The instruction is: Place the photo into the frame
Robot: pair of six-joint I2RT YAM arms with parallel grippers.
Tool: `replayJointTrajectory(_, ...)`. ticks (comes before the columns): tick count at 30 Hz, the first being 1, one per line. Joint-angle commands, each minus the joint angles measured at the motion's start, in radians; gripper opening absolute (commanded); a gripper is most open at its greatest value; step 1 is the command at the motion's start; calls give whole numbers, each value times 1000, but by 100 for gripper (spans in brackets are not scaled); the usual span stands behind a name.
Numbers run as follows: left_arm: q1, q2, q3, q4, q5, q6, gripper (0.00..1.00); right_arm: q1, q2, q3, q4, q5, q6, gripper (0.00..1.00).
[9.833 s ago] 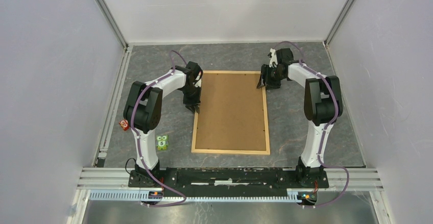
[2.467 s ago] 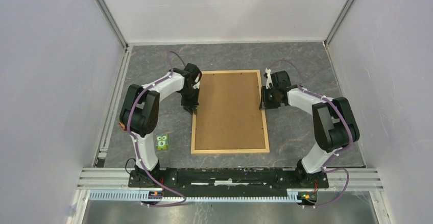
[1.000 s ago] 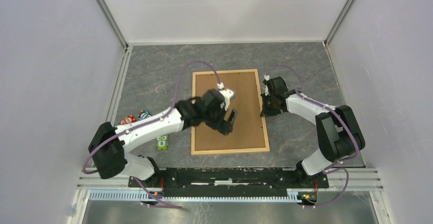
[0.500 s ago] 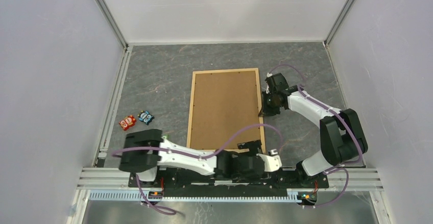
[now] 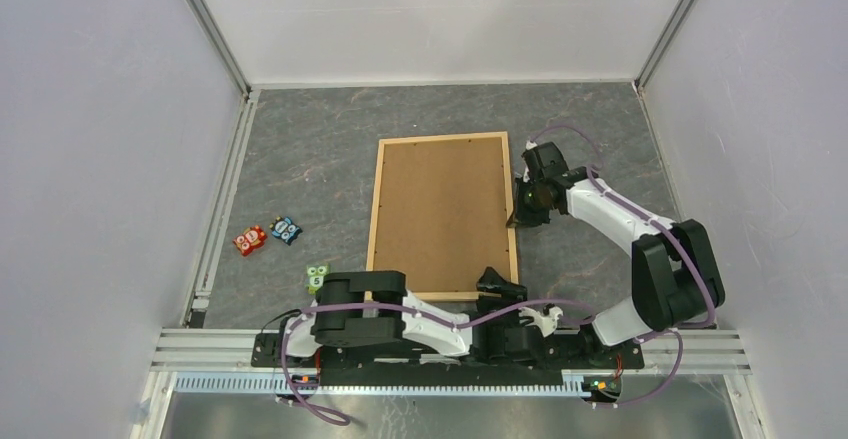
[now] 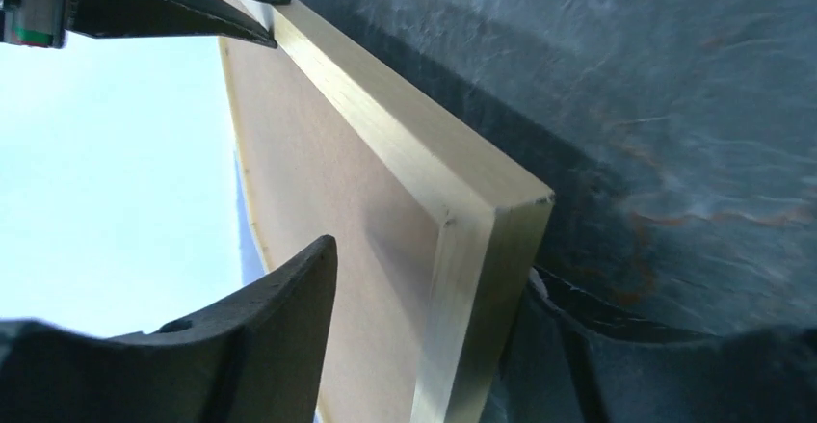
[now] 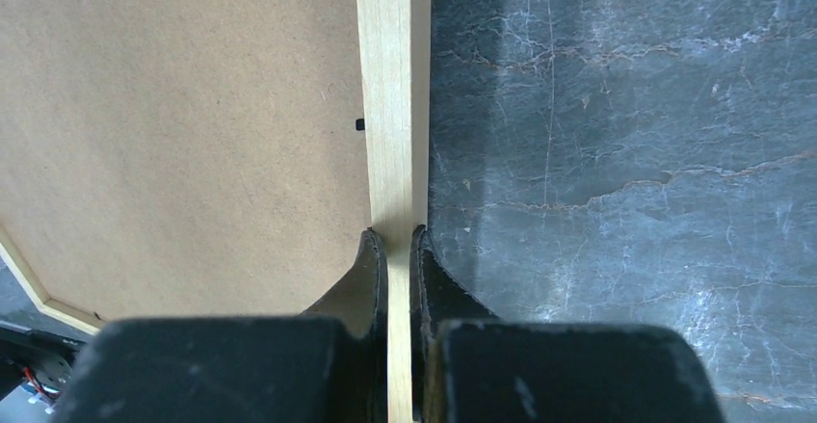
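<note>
**A:** Looking from above first, where does everything lie?

**B:** The frame [image 5: 374, 219] lies flat mid-desk [image 5: 300, 159], back upward, with the brown backing board [image 5: 440, 214] filling it. The photo is not in sight; whether it sits under that board I cannot tell. The left fingers [image 5: 492, 281] are at the frame's near right corner, and the right fingers [image 5: 522, 217] are on its right strip, further back.

**A:** And the left wrist view?

**B:** The left fingers stand apart, straddling that corner [image 6: 482, 278], one over the board and one outside the strip. They hold nothing yet. The step looks like taking hold of the corner. I would slide a little along the strip before closing, so the pads meet flat wood and not the mitred tip, which could twist out.

**A:** The right wrist view?

**B:** The right fingers are closed almost together, their tips on either side of the light strip [image 7: 390, 105] beside the board [image 7: 193, 105]. The strip runs between them, so they clasp it, not just press on it. That grip should stay steady while the left side closes, or the frame may skate across the desk. Any lift afterwards wants to be slow and level, since the board may be loose.
</note>
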Motion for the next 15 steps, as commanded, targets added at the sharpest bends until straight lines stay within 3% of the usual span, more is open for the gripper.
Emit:
replayJointTrajectory(1,52,47,28,23,-121,54,61,-4,-79,46,21,-14,51,0)
replayJointTrajectory(4,72,17,25,31,-130,61,48,-4,-106,38,25,-15,52,0)
replayJointTrajectory(9,76,-124,14,11,-137,30,6,-11,-155,64,36,-31,-7,0)
replayJointTrajectory(11,77,-222,5,-43,-116,-25,2,-34,-181,117,21,-35,-66,1)
replayJointTrajectory(15,82,-442,-6,-130,18,-127,2,-148,-277,237,-11,-18,-167,39)
